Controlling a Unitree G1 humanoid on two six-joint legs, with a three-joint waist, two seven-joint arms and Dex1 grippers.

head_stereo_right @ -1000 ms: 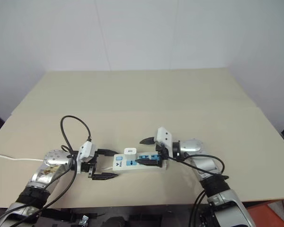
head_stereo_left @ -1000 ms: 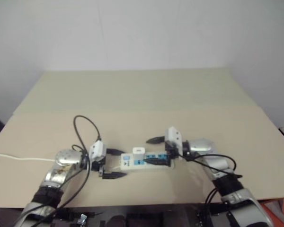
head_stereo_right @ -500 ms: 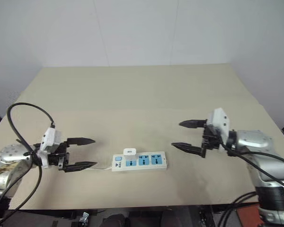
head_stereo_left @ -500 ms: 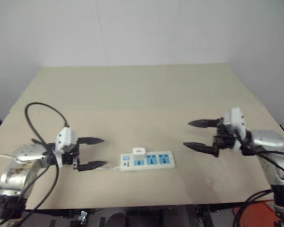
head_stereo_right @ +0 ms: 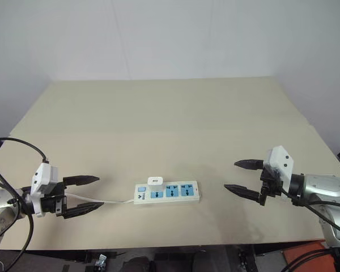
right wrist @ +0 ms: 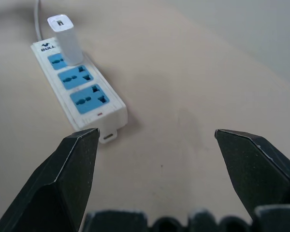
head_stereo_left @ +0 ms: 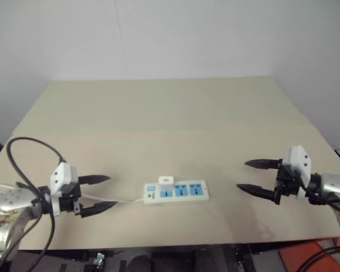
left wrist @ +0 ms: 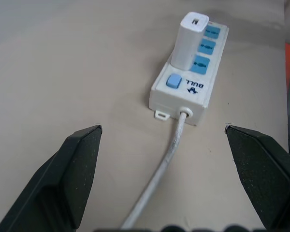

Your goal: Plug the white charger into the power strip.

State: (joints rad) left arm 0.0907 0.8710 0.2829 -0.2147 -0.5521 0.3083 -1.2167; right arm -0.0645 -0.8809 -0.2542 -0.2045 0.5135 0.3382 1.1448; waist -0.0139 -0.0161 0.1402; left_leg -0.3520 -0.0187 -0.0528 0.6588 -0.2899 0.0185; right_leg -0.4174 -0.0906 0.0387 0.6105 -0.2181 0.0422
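Holding both arms out wide, you have the left gripper point(head_stereo_right: 82, 195) near the table's left edge and the right gripper point(head_stereo_right: 242, 178) near its right edge, each aimed inward and slightly downward toward the middle. Both sets of black fingers are spread apart and hold nothing.

Between them, well apart from either gripper, the power strip point(head_stereo_right: 168, 192) lies flat on the beige table point(head_stereo_right: 170, 113). Your white charger point(head_stereo_right: 154, 182) stands upright in the socket panel nearest the switch end, beside the small blue switch point(left wrist: 173, 81). The other two blue panels point(right wrist: 83, 88) are unoccupied. The strip's white cable point(head_stereo_right: 105, 200) runs from the switch end leftward, passing under the left gripper's fingers point(left wrist: 70, 174) as the left wrist view shows.

Compared with a second ago, you have pulled both arms away: then the grippers flanked the strip closely, the right one reaching over its far end. Half a second ago they were already spread; now they sit farther out still. The strip and charger have stayed put.
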